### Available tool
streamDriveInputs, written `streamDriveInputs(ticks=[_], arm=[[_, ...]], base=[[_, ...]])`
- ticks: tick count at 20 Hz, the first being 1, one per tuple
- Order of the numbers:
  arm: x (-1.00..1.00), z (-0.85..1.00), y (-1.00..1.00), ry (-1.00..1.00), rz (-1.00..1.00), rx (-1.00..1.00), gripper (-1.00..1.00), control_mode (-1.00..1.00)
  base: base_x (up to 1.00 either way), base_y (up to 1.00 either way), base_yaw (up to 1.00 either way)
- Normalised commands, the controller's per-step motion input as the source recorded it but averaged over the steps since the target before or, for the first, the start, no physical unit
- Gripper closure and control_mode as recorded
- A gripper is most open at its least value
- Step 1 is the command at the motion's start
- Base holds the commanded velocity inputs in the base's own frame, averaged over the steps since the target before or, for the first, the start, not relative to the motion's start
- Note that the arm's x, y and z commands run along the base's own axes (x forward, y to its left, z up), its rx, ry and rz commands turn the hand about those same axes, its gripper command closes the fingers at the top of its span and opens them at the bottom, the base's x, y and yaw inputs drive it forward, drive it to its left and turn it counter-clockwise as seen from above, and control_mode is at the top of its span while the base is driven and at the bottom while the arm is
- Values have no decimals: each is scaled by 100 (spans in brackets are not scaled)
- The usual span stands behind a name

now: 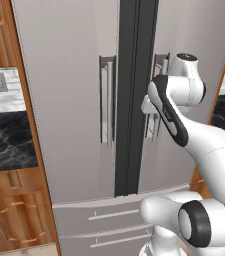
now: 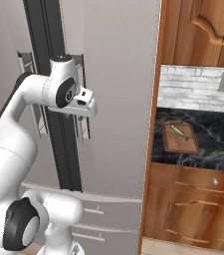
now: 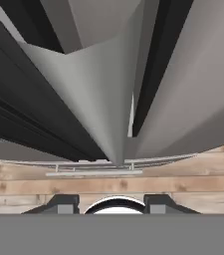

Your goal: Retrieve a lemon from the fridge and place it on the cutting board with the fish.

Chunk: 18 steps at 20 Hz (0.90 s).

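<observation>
Fridge [image 1: 69, 100]: doors closed. Hand [image 1: 151, 107]: at the right door's handle [image 1: 155, 132]; whether it gripped could not be told. Cutting board [image 2: 180, 137]: on black worktop [image 2: 218, 144] right of fridge, fish [image 2: 180, 132] lying on it.

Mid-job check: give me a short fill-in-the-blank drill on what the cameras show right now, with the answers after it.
1. Both doors of the fridge are ____.
2. The gripper is up against the right door's ____.
3. The fish lies on the ____, on the black counter right of the fridge.
4. Below the doors the fridge has two ____.

Answers: shut; handle; cutting board; drawers
</observation>
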Motion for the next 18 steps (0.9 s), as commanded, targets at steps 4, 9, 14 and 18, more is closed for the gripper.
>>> streamDriveInputs(ticks=[4,9,14,18], arm=[[6,-2,0,-10,0,0,-100,-100],[3,-1,0,-24,0,-1,-100,-100],[0,0,0,-26,0,-1,-100,-100],[3,0,0,-4,0,0,-100,-100]], base=[[0,0,0],[0,0,0],[0,0,0],[0,0,0]])
